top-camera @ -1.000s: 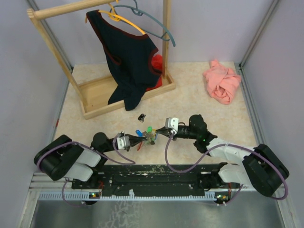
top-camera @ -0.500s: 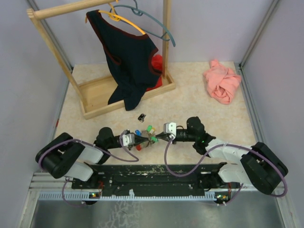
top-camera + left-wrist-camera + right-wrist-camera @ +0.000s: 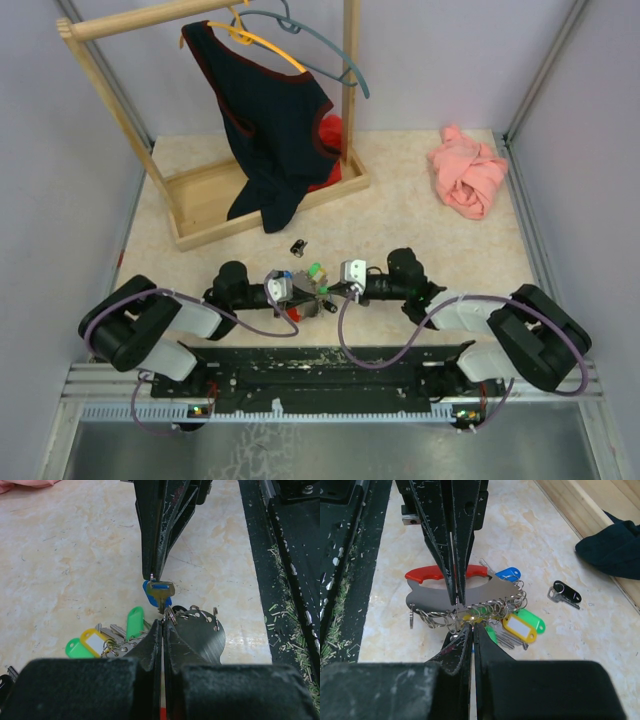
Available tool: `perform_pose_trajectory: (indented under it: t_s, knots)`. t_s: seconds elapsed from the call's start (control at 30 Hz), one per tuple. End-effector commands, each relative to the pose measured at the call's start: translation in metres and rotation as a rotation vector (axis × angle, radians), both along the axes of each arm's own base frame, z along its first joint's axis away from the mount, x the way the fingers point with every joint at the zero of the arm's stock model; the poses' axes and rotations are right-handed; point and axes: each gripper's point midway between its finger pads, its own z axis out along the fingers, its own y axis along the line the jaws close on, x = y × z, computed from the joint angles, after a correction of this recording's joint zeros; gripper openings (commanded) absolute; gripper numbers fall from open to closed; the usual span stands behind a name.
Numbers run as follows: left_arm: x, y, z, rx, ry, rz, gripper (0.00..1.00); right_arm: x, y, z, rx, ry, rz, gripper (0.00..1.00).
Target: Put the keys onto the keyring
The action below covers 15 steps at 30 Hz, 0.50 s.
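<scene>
The keyring is a grey metal plate with a red grip and several split rings along its edge; it also shows in the left wrist view. My left gripper is shut on one split ring at the plate's edge. My right gripper faces it tip to tip, shut on a small key with a bare brass-coloured head, whose blade points at that ring. Keys with green and yellow tags hang from the rings. In the top view both grippers meet over the bunch.
A loose key with a black tag lies on the table beyond the bunch. A wooden rack with a dark garment stands at the back left. A pink cloth lies at the back right. The black base rail runs along the near edge.
Both arms have come down a little. The key bunch has shifted slightly with them, and the grippers now meet tip to tip.
</scene>
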Motion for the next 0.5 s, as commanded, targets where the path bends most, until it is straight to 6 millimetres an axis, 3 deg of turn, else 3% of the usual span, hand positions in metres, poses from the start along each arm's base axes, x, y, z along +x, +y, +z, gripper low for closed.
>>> perform_pose_trajectory:
  t_s: [0.0,0.47]
  knots:
    - [-0.001,-0.005,0.007,-0.013,-0.031,-0.036,0.01,0.005,0.010,0.020,0.064,-0.078,0.026,0.00]
    - [0.004,-0.002,0.013,-0.044,-0.026,0.026,0.01,-0.002,0.014,0.007,0.049,-0.042,0.039,0.00]
